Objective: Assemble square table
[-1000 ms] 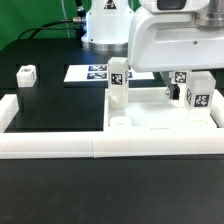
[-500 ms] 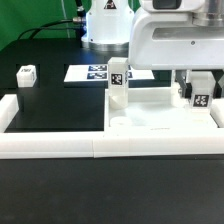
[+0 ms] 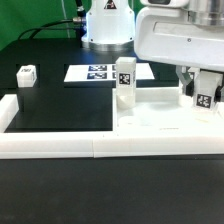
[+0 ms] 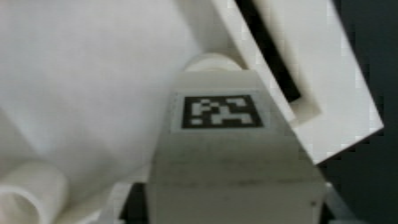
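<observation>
The square table's white slab [image 3: 160, 118] lies inside the rail at the exterior view's right. One white tagged leg [image 3: 125, 85] stands upright on the slab's far-left part. My gripper [image 3: 204, 93] hangs over the slab's right side and is shut on a second tagged leg [image 3: 205, 100], which stands upright on the slab. In the wrist view this leg [image 4: 222, 130] fills the space between my gripper's [image 4: 228, 205] dark fingers, its tag facing the camera. A third small leg block [image 3: 25, 76] sits alone at the left on the black table.
The marker board [image 3: 95, 72] lies flat behind the slab near the robot's base. A long white border rail [image 3: 100, 146] runs along the front, with a short side piece at the left [image 3: 8, 112]. Black table surface [image 3: 60, 105] lies between the rail and the slab.
My jaws have closed on the right leg. That leg, the slab and the other upright leg have shifted slightly toward the exterior view's right.
</observation>
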Robot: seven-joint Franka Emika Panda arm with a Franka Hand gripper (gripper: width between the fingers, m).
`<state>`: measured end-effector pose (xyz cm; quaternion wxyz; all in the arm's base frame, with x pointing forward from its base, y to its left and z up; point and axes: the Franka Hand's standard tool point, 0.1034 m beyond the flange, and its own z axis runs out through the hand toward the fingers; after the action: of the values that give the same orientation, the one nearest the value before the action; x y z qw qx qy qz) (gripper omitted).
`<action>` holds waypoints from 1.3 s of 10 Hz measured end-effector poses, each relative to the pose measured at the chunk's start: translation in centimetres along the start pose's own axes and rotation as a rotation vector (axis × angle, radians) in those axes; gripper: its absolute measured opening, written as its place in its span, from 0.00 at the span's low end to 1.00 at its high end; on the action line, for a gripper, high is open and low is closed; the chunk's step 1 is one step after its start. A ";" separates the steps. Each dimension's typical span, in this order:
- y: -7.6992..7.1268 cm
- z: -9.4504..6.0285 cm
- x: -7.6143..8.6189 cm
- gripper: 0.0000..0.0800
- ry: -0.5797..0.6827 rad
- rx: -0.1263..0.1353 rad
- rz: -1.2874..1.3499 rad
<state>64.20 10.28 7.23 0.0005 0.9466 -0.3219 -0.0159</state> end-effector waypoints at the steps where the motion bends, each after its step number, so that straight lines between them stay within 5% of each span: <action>1: -0.3 0.0 -0.4 0.36 -0.005 -0.002 0.183; 5: -0.1 0.0 -1.0 0.36 0.029 0.017 0.788; 6: 0.1 0.1 -1.7 0.37 0.062 0.104 1.007; 7: 0.2 0.0 -2.0 0.37 0.078 0.137 1.083; 8: 0.2 0.1 -1.9 0.46 0.076 0.117 0.994; 9: 0.1 0.0 -2.1 0.68 0.078 0.112 0.944; 10: -0.1 -0.2 -2.8 0.68 0.061 0.047 0.782; 11: -1.0 -0.7 -3.4 0.79 0.088 -0.002 0.482; 12: -1.0 -0.5 -3.2 0.81 0.084 0.017 0.462; 13: -0.9 -0.4 -3.2 0.81 0.084 0.009 0.332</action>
<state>62.22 12.92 7.74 0.0123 0.8803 -0.4735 0.0256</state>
